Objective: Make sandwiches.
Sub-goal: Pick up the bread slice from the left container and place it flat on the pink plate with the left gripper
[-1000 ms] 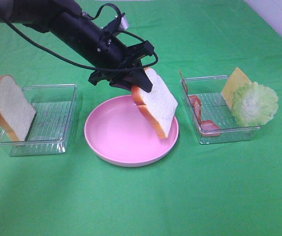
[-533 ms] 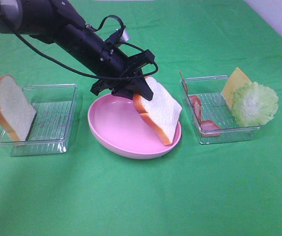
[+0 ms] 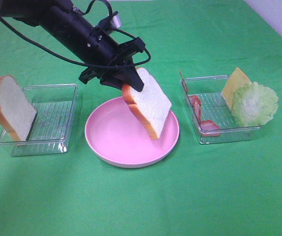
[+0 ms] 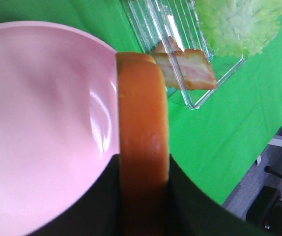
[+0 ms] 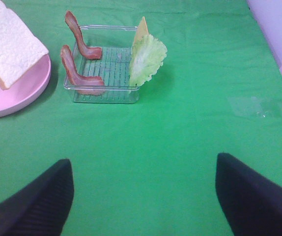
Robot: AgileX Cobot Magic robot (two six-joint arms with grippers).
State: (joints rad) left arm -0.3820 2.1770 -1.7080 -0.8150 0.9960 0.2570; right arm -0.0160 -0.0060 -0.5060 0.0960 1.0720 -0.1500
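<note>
1. Your L gripper (image 3: 131, 82) is clamped on the top crust corner of a bread slice (image 3: 148, 105). In the L wrist view its dark fingers (image 4: 106, 206) press both sides of the orange-brown crust (image 4: 143, 147).
2. That slice hangs tilted over the right half of the pink plate (image 3: 109, 142), white face toward the near right. You can't tell whether its low corner touches the plate.
3. The plate sits mid-scene on the green cloth (image 3: 180, 196), between the two clear trays.
4. The L tray (image 3: 52, 123) has a 2nd bread slice (image 3: 12, 109) leaning upright at its left wall.
5. The R tray (image 3: 214, 105) holds the rest:
   - The bacon strips (image 3: 200, 113) are at its left end, with one curling up over the wall.
   - The cheese square (image 3: 235, 83) stands at the far right corner.
   - The lettuce leaf (image 3: 255, 103) stands at the right wall, just in front of the cheese.
6. Your R gripper (image 5: 143, 162) shows only in its own wrist view. Its jaws are wide apart w/ nothing between them, over bare cloth well near of the R tray (image 5: 106, 93).
</note>
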